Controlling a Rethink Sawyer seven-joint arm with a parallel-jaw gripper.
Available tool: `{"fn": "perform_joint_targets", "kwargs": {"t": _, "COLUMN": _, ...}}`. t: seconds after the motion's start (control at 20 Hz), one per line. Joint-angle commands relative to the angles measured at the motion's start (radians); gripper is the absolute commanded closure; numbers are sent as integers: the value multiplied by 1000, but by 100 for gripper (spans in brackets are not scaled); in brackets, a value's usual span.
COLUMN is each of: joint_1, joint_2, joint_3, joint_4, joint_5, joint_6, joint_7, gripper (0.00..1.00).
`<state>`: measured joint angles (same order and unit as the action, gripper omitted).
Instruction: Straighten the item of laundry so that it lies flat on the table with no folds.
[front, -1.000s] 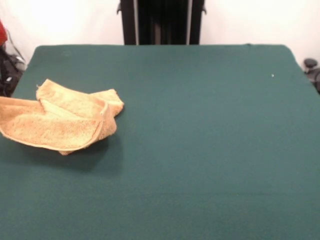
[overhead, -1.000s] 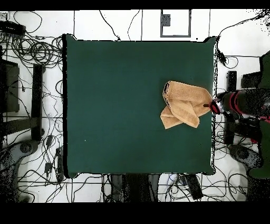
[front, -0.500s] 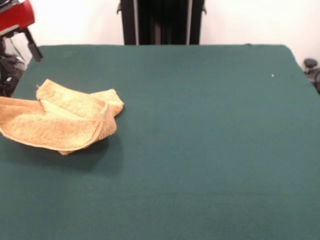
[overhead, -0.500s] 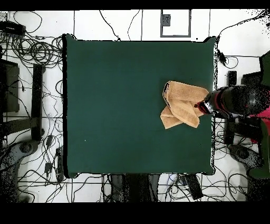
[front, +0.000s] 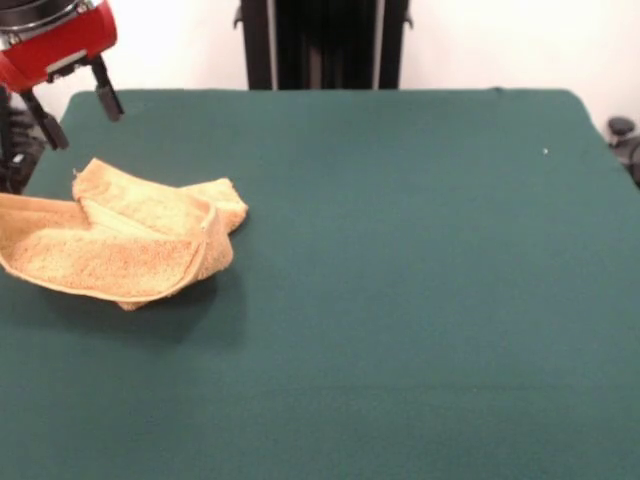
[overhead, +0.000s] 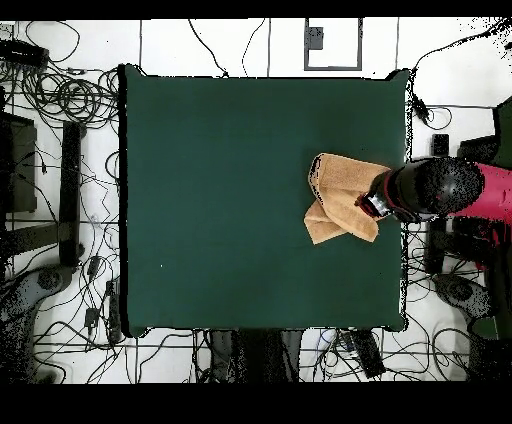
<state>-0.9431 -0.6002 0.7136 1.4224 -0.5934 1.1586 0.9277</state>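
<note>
The golden tan towel (front: 120, 240) lies crumpled and folded over itself at the left side of the dark green table (front: 400, 260), close to its left edge. In the overhead view the towel (overhead: 338, 195) sits near the table's (overhead: 220, 200) right edge. My gripper (front: 80, 116), red-bodied with two black fingers, hangs above the table just behind the towel, not touching it. Its fingers are spread apart and hold nothing. In the overhead view the gripper (overhead: 376, 202) covers the towel's right end.
The black pedestal (front: 325, 45) stands behind the table's far edge. Cables and dark equipment (overhead: 60, 150) lie on the floor around the table. A small white speck (front: 545, 151) lies at the far right of the table.
My gripper has come in from beyond the table's edge toward the towel, and now shows both fingers in the front view. The towel has not moved.
</note>
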Motion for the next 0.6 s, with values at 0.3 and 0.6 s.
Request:
{"fn": "perform_joint_targets", "kwargs": {"t": 0.3, "joint_1": 123, "joint_2": 30, "joint_3": -132, "joint_4": 62, "joint_5": -139, "joint_6": -22, "joint_7": 35, "gripper": 0}}
{"fn": "perform_joint_targets", "kwargs": {"t": 0.6, "joint_1": 146, "joint_2": 31, "joint_3": -164, "joint_4": 63, "joint_5": -177, "joint_6": -25, "joint_7": 29, "gripper": 0}}
